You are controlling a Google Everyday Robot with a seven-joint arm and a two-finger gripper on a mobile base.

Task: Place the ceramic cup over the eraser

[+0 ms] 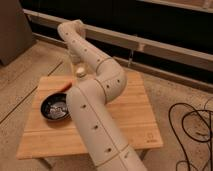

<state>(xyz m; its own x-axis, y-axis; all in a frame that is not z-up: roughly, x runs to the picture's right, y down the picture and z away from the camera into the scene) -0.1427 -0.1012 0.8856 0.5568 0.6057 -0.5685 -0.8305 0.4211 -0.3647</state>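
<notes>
My gripper [78, 66] hangs from the arm over the back left part of the wooden table [130, 117]. It holds the ceramic cup [80, 73], a small pale cylinder with a cream end, just above the table near its far edge. The eraser is hidden, and I cannot see it beside or under the cup. My arm crosses the middle of the table and covers much of it.
A round black bowl [55, 107] with something pale in it sits on the left of the table. An orange carrot-like piece [64, 86] lies between the bowl and the cup. Black cables [192, 130] lie on the floor at the right. A wall rail runs behind.
</notes>
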